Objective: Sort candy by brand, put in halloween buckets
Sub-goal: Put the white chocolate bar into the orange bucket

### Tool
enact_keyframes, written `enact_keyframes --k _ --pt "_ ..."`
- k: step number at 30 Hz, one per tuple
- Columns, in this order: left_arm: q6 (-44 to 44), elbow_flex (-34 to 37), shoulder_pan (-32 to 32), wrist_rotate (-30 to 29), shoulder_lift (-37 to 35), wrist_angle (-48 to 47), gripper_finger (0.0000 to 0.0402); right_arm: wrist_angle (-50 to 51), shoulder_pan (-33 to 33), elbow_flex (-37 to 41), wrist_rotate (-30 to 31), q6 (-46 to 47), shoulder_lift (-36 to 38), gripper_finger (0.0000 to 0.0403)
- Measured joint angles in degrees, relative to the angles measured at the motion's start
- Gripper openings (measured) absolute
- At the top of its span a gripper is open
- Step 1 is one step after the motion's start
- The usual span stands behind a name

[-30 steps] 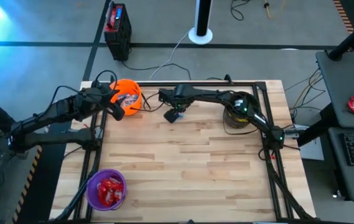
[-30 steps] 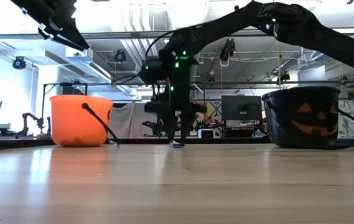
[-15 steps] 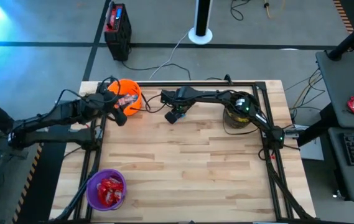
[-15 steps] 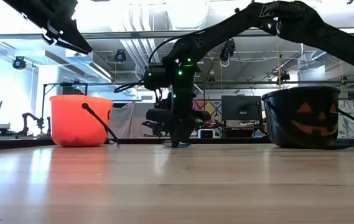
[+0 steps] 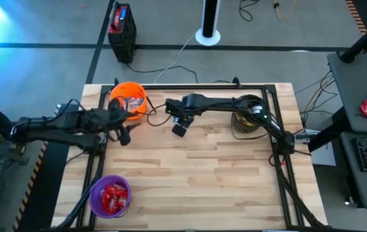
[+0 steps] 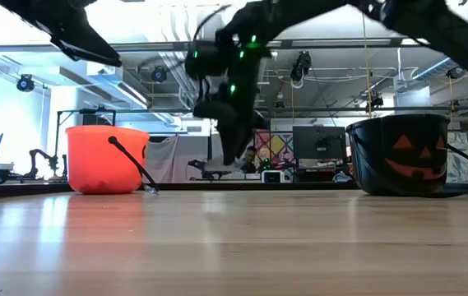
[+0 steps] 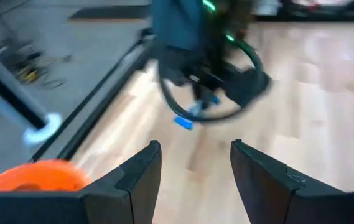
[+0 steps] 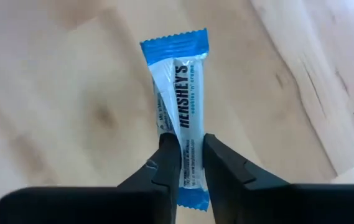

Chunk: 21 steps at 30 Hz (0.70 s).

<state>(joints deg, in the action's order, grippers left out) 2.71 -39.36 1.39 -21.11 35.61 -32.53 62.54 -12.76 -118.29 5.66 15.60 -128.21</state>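
A blue-and-white candy (image 8: pixel 178 93) hangs above the wooden table (image 5: pixel 196 180), and my right gripper (image 8: pixel 189 158) is shut on it; from above that gripper (image 5: pixel 179 129) stands between the orange bucket (image 5: pixel 129 100) and the black bucket (image 5: pixel 247 117). My left gripper (image 5: pixel 123 134) hovers open and empty just near-side of the orange bucket. The purple bucket (image 5: pixel 110 195), at the near left corner, holds red candies. The low view shows my right gripper (image 6: pixel 232 156) well above the table. My right gripper pinches the candy between its two fingers (image 8: pixel 167 163), close to one end of the wrapper (image 8: pixel 188 155). The fingers come steeply from above and run along the candy's length. The candy reaches out past the fingertips, lifted clear of the table.
A black frame rail (image 5: pixel 189 86) runs along the table's far edge and down both sides. The orange bucket (image 6: pixel 106 158) and the black pumpkin-face bucket (image 6: pixel 402 154) stand at the far side. A cable (image 5: pixel 154 109) lies beside the orange bucket.
My right gripper has shut on the blue-and-white candy where it lay on the table, then risen with it and drifted toward the near edge; the candy now hangs clear. My left gripper has swung away from the orange bucket toward the near edge, still open.
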Motion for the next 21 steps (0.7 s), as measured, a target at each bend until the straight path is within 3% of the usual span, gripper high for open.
enact_keyframes --k 5,10,14,21 --pt "-5.7 1.7 -8.4 2.7 1.6 3.1 0.0176 -0.1 3.6 3.5 -2.9 -3.1 6.1 0.0025" --pt "-10.1 5.5 -14.3 2.6 4.8 14.7 0.0176 -3.7 7.0 9.1 -6.8 -3.6 13.5 0.0008" --pt "-12.6 7.9 -15.7 2.4 8.2 26.4 0.0176 -9.5 9.3 15.8 -8.7 -5.0 19.6 0.0007" --pt "-18.4 7.8 -15.9 2.5 16.9 34.2 0.0176 -21.9 11.7 24.3 -16.7 -6.7 27.6 0.0008"
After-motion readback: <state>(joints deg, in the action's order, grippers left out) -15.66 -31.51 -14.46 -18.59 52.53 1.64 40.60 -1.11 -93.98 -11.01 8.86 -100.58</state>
